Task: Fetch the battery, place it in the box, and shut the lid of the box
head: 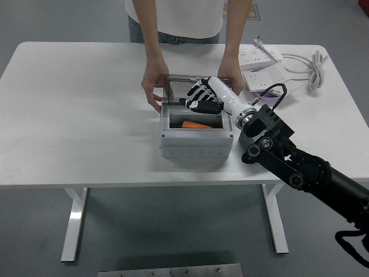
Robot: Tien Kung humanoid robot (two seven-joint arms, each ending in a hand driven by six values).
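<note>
- Right hand (203, 97): black jointed fingers (195, 104) w/ white pieces, spread loosely, holding nothing; hangs over the back half of the open box, close to the lid.
- White smooth wrist shell runs back from the hand to a metal ring, then the bulky matte black arm (288, 164) w/ round joints, coming in from lower right.
- Box (196, 138): square, light grey plastic, smooth walls, ribbed base rim; sits mid-table. Dark inside.
- Lid (196, 81): thin, shiny metal-looking frame, stands up at the box's far edge, not shut.
- Battery (196, 124): orange, lies low inside the box near the front wall; only a sliver shows, shape hard to tell.
- Person at far side, white top; one hand (154, 86) grips the box's left far corner, other hand (230, 81) on the right far corner by the lid.
- Table (75, 115): white, flat, matte, rounded corners.
- Far right on table: white power strips (262, 57) w/ coiled white cable (311, 66); small purple item beside them, partly hidden.
- Left arm not seen.
</note>
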